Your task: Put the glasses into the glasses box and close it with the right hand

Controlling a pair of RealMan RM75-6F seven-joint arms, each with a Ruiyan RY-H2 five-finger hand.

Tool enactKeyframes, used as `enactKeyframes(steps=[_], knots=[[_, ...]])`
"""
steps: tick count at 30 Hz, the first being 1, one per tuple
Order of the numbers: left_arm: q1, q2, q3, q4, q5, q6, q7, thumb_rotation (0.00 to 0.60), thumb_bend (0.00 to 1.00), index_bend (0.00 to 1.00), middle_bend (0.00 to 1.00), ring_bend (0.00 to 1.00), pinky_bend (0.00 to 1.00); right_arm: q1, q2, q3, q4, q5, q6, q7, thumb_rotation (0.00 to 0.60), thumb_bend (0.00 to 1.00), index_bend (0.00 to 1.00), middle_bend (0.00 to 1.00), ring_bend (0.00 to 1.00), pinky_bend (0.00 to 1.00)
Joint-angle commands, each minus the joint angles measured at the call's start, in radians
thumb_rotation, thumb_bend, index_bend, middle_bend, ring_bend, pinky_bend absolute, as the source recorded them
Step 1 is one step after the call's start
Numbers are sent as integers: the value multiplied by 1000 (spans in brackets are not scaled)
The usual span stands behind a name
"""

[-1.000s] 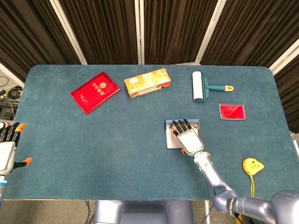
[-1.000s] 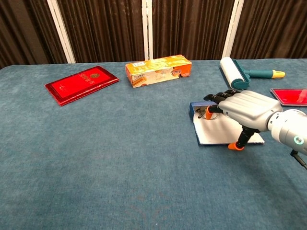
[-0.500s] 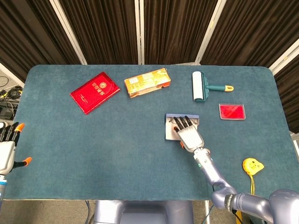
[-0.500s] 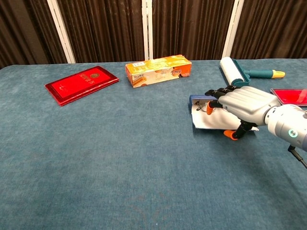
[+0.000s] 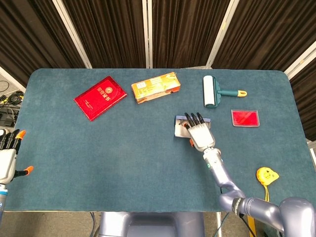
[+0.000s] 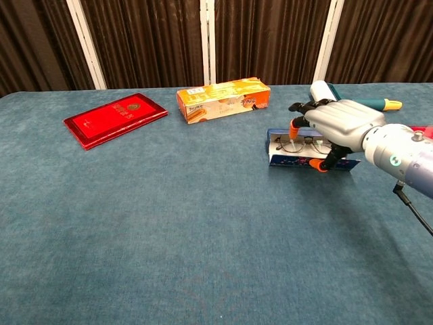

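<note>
Right hand [image 6: 336,128] rests on the glasses box [image 6: 306,153] lid, fingers spread, lid half raised; glasses [image 6: 302,143] lie inside; box right of table centre; left hand [image 5: 7,157] idle, fingers apart, near-left edge.

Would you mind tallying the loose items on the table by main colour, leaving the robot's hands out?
Red: 2, booklet, card sleeve
Orange: 1, carton
Teal and white: 1, lint roller
Blue: 1, glasses box
Yellow: 1, tape measure
Total: 6
</note>
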State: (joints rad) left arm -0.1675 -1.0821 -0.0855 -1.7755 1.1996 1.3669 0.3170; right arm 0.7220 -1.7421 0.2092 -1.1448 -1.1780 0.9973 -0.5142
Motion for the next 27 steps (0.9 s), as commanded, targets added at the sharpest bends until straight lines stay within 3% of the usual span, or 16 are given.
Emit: enactKeyframes(steps=[1, 6, 12, 17, 22, 27], knots=[[0, 0, -1, 0, -1, 0, 0, 600, 0, 0, 0, 0, 0, 11, -12, 10, 26, 18, -11, -10, 600, 283, 321, 13, 0, 0], [-1, 0, -2, 3, -6, -1, -1, 600, 0, 0, 0, 0, 0, 21, -39, 25, 75, 54, -29, -14, 600, 283, 344, 14, 0, 0], [-6, -4, -3, 9, -17, -10, 3, 600, 0, 0, 0, 0, 0, 17, -44, 6, 88, 45, -38, 4, 600, 294, 412, 15, 0, 0], [-6, -5, -3, 8, -18, -9, 5, 600, 0, 0, 0, 0, 0, 10, -36, -6, 81, 30, -31, 18, 600, 393, 607, 30, 0, 0], [-5, -3, -2, 5, -14, -7, 2, 600, 0, 0, 0, 0, 0, -18, 12, -41, 23, -12, -8, 41, 600, 447, 675, 62, 0, 0], [-3, 0, 2, 0, -5, -5, -2, 600, 0, 0, 0, 0, 0, -70, 130, -131, -112, -120, 31, 84, 600, 460, 693, 70, 0, 0]])
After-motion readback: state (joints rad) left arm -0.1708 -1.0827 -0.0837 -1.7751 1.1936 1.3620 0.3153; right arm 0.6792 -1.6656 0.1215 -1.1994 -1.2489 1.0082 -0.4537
